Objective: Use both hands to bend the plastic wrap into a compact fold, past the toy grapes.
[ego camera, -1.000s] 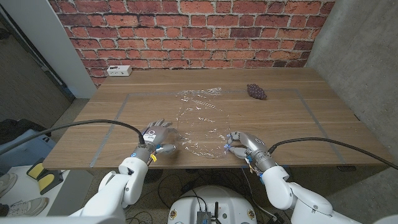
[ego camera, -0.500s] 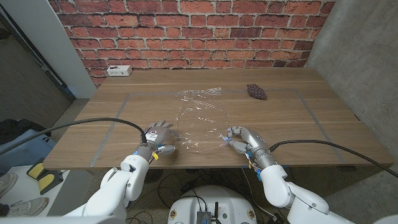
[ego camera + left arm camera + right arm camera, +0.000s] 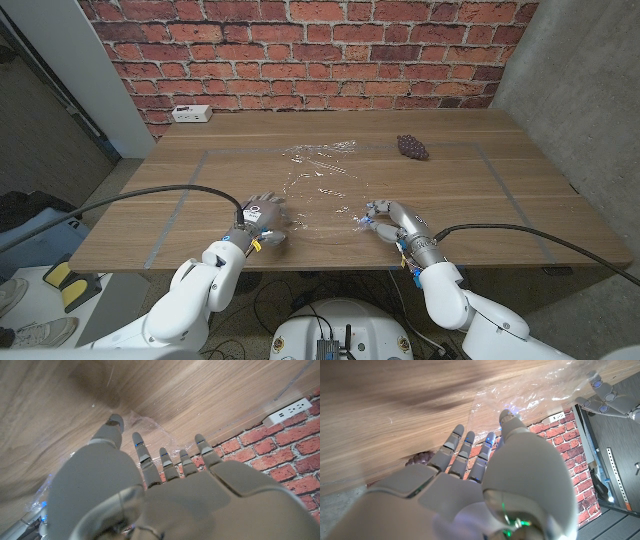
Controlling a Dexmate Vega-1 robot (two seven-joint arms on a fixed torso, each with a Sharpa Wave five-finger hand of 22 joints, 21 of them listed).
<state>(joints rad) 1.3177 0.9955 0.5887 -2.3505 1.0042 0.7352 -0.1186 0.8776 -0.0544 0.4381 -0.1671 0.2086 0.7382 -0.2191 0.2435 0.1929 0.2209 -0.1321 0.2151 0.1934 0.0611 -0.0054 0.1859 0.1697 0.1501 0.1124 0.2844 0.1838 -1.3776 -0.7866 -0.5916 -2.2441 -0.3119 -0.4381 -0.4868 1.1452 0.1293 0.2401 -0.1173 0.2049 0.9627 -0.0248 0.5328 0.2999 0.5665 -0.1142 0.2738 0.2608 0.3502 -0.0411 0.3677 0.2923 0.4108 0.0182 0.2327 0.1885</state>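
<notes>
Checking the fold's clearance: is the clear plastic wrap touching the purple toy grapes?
No: in the head view the clear plastic wrap lies apart from the purple toy grapes, bare wooden table between them.

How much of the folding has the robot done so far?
Hardly any is finished. The clear crinkly plastic wrap lies mostly spread out on the wooden table, not yet a compact fold. In hand: the left hand and right hand are at its near edge; whether they grip it is unclear. Left: folding it toward the dark purple toy grapes.
</notes>
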